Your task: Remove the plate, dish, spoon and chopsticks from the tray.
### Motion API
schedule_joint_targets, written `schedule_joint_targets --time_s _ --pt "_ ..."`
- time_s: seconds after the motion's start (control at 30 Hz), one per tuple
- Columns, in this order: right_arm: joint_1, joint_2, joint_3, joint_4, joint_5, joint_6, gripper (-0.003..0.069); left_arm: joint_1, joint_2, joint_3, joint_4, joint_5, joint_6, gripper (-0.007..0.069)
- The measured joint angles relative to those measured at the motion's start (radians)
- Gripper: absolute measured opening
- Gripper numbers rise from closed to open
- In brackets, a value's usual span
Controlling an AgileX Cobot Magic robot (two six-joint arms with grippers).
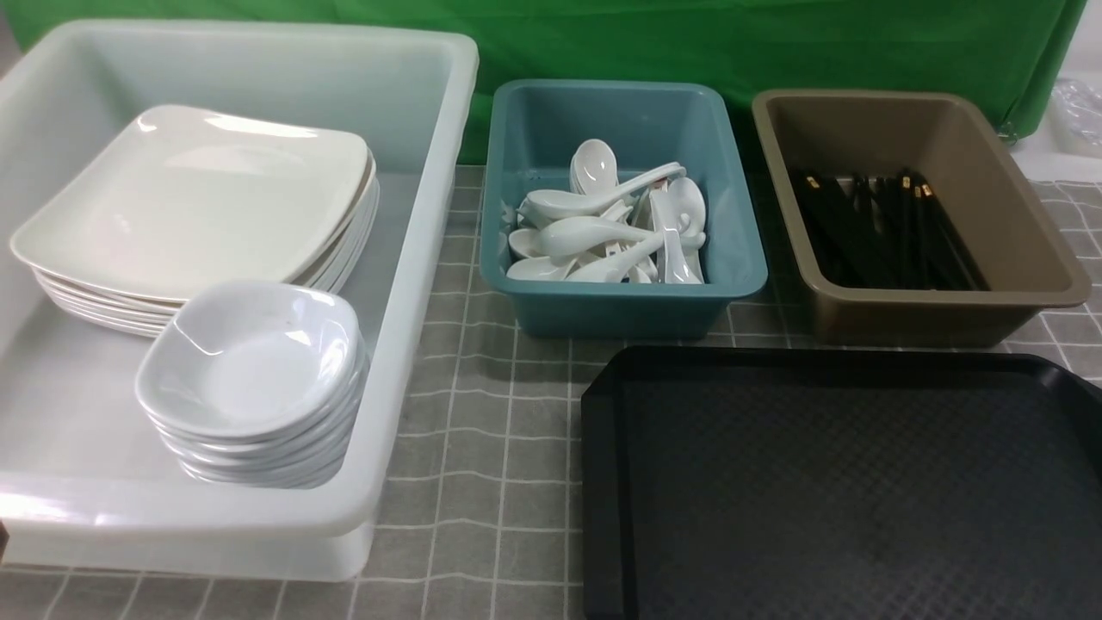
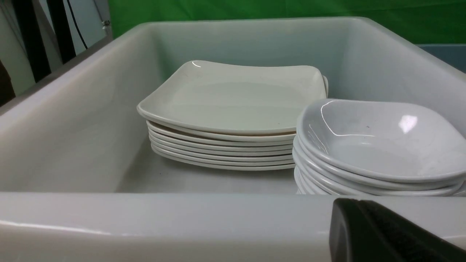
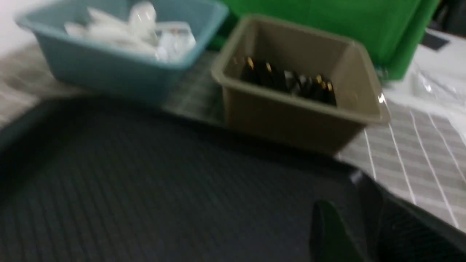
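The black tray (image 1: 844, 491) lies nearest, at the front right of the desk (image 1: 482, 448), its diamond-textured floor bare. In the right wrist view the right claw (image 3: 364, 233) hangs over the tray's near corner as a dark blurred shape; whether its jaws stand apart or together cannot be told. The left claw (image 2: 386, 233) shows only as a black edge in the left wrist view, just outside the near wall of the white tub (image 1: 413, 258); it is closed with nothing in it. Inside that tub, front, stands a stack of small deep dishes (image 1: 254, 379), and behind it, touching, a stack of square plates with the plate (image 1: 198, 198) on top, well apart from both claws. Farther back, the teal tub (image 1: 620, 293) holds white spoons, the spoon (image 1: 585, 234) among them. To its right the brown tub (image 1: 913, 301) holds the black chopsticks (image 1: 887, 232)
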Motion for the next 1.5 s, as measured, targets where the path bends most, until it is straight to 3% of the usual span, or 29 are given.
schedule_joint_targets --time_s 0.2,0.6,1.5 --pt "-0.01 -0.006 0.134 0.005 -0.063 0.021 0.0238 0.0 0.0 0.0 0.0 0.0 0.002 0.0005" --pt "-0.039 -0.007 0.134 0.005 -0.109 0.112 0.0238 0.0 0.0 0.0 0.0 0.0 0.003 0.0005" --pt "-0.049 -0.007 0.134 0.005 -0.109 0.128 0.0238 0.0 0.0 0.0 0.0 0.0 0.003 0.0005"
